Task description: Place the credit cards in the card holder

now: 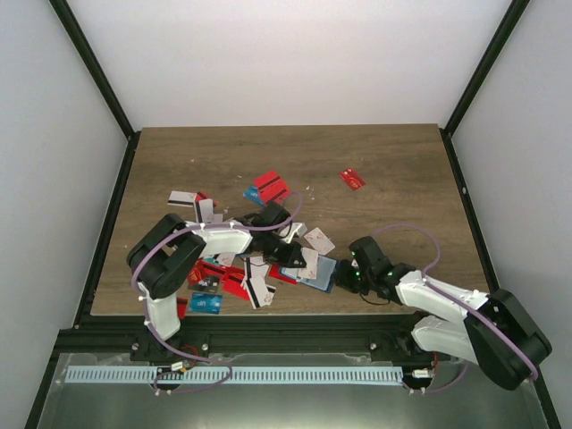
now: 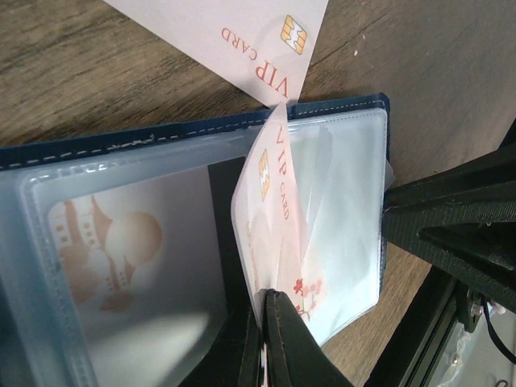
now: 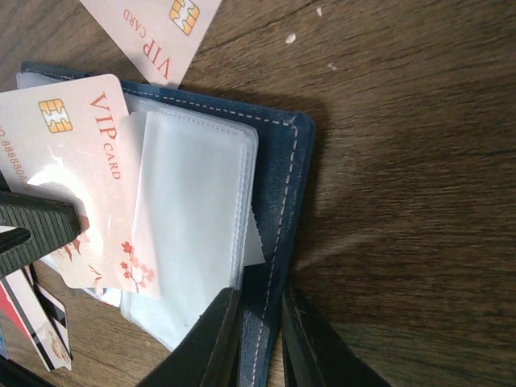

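**A:** Which step is this?

**B:** Feeding a card in. The left claw (image 2: 264, 305) is clamped on the bottom edge of a VIP card (image 2: 270, 210). The card rises tilted from the claw's tips, over the open holder (image 2: 161, 139).

**A:** And the other claw?

**B:** The right claw (image 3: 260, 310) is part open, its tips astride the right edge of the holder's navy cover. The holder lies open straight ahead of that claw, with its clear sleeves (image 3: 193, 185) facing up.

**A:** Is the card inside a sleeve?

**B:** I can't tell. It overlaps the plastic, but whether it is under it or on top isn't clear. My guess is that it's at the mouth and not seated.

**A:** So what does the next move need?

**B:** Probably the left claw lowering the card flatter, lining its leading edge up with the sleeve opening and pushing it along. The right claw has to hold the cover still meanwhile. The film looks limp, so a skewed push could buckle it.

**A:** Is much left after that?

**B:** Plenty. A loose VIP card (image 3: 153, 32) lies past the holder's far edge, and more cards (image 1: 271, 186) are scattered around the left claw.
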Controlling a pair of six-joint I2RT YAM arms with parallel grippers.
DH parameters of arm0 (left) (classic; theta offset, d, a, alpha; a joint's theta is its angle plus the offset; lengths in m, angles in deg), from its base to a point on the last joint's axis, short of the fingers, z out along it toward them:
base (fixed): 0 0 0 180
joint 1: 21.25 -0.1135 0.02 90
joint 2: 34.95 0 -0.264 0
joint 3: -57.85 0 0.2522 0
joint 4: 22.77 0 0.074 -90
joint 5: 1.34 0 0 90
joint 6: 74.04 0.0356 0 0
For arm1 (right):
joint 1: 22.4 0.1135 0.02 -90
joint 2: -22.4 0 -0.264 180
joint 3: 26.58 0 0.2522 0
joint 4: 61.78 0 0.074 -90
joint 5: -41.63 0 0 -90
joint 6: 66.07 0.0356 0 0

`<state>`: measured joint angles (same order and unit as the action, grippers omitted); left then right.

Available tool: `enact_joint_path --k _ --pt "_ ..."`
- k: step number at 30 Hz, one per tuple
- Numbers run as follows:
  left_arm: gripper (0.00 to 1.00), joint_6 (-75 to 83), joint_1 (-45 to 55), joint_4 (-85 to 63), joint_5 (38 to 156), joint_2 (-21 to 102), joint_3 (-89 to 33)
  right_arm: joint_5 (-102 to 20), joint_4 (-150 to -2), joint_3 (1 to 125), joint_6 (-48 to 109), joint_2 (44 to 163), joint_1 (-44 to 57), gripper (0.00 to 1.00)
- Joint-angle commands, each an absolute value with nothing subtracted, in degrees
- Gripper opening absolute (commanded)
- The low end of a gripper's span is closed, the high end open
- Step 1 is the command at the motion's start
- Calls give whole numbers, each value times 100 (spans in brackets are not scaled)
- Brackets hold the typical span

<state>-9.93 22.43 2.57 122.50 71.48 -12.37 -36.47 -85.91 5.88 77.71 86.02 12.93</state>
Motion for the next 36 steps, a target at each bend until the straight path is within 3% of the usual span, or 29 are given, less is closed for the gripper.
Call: enact_joint_path --k 1,12,36 --pt "4 -759 2253 900 12181 7555 -1161 -3922 -8885 589 7702 8799 1258 17" --pt "4 -676 2274 927 12605 7655 -1090 -4036 -8811 589 7667 8842 1249 18" --pt "4 -1807 2593 106 12296 7808 -1037 -3877 -8796 518 7638 8808 1249 18"
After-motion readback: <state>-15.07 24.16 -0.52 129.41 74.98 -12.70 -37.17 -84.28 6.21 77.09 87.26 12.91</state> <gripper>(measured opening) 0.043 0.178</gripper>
